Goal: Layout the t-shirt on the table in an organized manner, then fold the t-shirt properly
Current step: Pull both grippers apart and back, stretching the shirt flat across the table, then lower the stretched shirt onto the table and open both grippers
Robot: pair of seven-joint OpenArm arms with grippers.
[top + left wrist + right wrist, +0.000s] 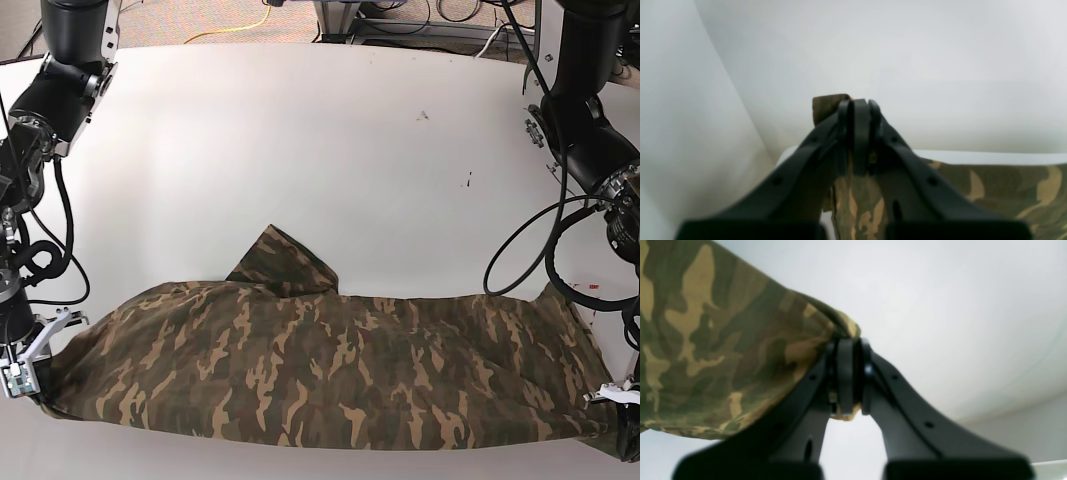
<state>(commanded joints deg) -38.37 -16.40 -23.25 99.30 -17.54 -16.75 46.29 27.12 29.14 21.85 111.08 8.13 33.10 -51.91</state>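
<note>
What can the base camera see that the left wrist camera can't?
Only the base view shows the whole shirt stretched wide across the table, one sleeve sticking up, both arms, the right hand at the other corner, and cables on the floor behind. Only the left wrist view shows, close up, the left hand pinched shut on a bit of shirt that pokes out past its tips. Both show the camouflage shirt and the white table.

t-shirt point(320, 375): spread across lower frame on bench point(300, 130)
sleeve point(283, 264): pokes toward frame centre
</note>
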